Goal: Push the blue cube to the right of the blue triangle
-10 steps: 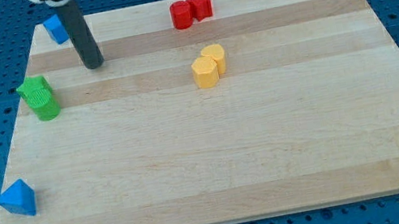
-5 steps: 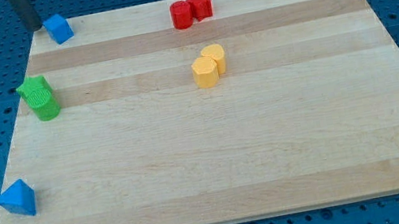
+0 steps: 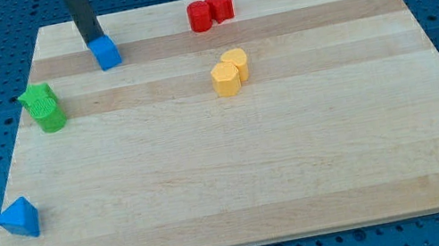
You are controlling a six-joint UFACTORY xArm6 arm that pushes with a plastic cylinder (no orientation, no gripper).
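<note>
The blue cube (image 3: 106, 52) sits on the wooden board (image 3: 235, 156) near the view's top left. My tip (image 3: 92, 38) touches the cube's upper-left side, with the dark rod rising out of the view's top. The blue triangle (image 3: 19, 218) lies far away at the board's bottom-left corner.
Two green blocks (image 3: 43, 107) stand together at the left edge, between cube and triangle. Two red blocks (image 3: 210, 11) sit at the top middle. Two yellow blocks (image 3: 230, 72) sit just right of centre. Blue pegboard surrounds the board.
The tip went from the board to beyond the top-left corner, then came back behind the blue cube. The cube has slid down and to the right from the corner.
</note>
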